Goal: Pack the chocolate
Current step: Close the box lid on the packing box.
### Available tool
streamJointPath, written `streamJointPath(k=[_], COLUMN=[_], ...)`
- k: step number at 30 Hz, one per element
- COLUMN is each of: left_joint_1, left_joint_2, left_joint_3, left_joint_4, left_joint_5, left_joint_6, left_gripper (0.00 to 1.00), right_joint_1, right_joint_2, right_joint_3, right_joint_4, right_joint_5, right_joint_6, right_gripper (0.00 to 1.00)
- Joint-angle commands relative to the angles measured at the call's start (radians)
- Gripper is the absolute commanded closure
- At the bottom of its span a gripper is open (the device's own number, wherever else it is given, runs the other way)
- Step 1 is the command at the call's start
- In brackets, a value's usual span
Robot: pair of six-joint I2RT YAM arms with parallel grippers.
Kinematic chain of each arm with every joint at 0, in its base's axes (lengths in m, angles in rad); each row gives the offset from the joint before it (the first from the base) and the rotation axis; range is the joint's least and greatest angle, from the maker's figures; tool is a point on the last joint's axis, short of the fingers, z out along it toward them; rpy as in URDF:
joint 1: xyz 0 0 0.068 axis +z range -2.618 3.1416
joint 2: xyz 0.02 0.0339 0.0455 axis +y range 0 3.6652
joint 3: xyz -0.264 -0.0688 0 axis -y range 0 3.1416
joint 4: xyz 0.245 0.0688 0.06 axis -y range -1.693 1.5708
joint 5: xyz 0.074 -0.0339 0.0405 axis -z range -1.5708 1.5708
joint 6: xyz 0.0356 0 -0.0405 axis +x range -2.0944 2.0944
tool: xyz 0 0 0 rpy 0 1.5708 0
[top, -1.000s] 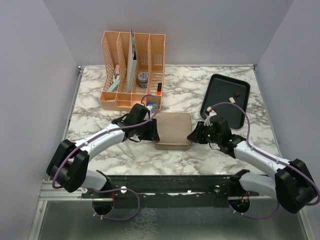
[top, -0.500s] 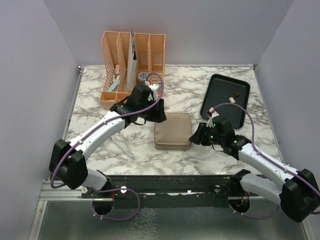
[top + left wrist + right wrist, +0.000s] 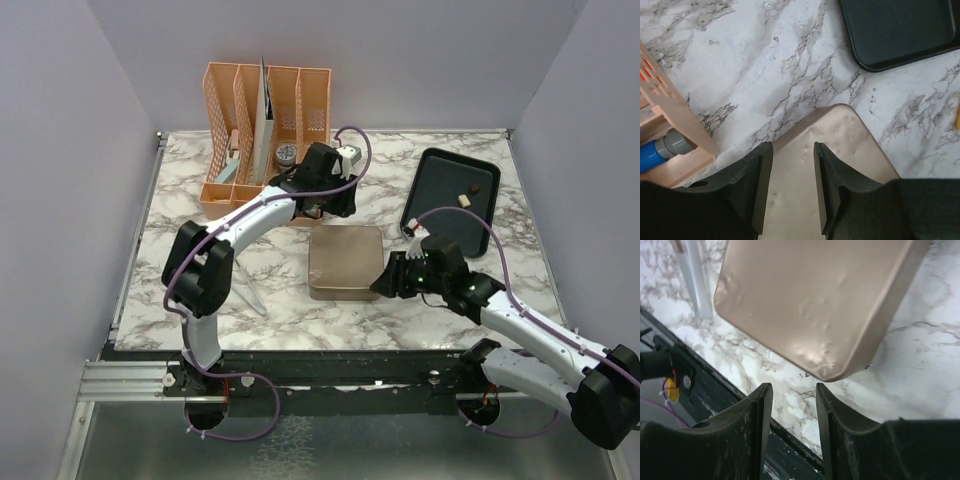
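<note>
I see both sets of jaws part-open and empty, the left gripper (image 3: 791,148) above the tin (image 3: 345,262) at its far corner, the right gripper (image 3: 793,388) by its near-right corner, and two chocolate pieces (image 3: 467,199) on the tray (image 3: 440,170) right of it.

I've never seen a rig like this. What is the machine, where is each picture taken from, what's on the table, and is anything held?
Two robot arms are bolted at the table's near edge. The wide picture looks down from above and behind them; the other two come from a camera on each wrist. On the marble table lie a square gold tin, a black tray with two chocolate pieces, and a peach organiser. The left arm reaches to the tin's far edge; the right arm sits at its near right corner. Both pairs of jaws stand apart, holding nothing.
</note>
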Motion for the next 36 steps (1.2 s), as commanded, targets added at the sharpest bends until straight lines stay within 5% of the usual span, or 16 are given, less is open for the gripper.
streamJointPath(k=[1, 16, 27, 36], left_joint_1=[-0.006, -0.007, -0.009, -0.019], left_joint_2=[0.102, 0.248, 0.240, 0.191], left_joint_3=[0.084, 0.146, 0.119, 0.049], left_joint_4=[0.014, -0.013, -0.029, -0.034], left_joint_5=[0.021, 0.012, -0.027, -0.027], left_joint_6=[0.032, 0.033, 0.039, -0.017], left_gripper=[0.56, 0.57, 0.57, 0.60], right_joint_1=[0.085, 0.277, 0.435, 0.450], right_joint_2=[0.016, 0.045, 0.238, 0.331], right_joint_3=[0.035, -0.043, 0.019, 0.045], right_joint_4=[0.005, 0.323, 0.364, 0.404], right_joint_5=[-0.014, 0.141, 0.209, 0.435], right_joint_6=[-0.050, -0.290, -0.422, -0.457], right_gripper=[0.56, 0.61, 0.62, 0.67])
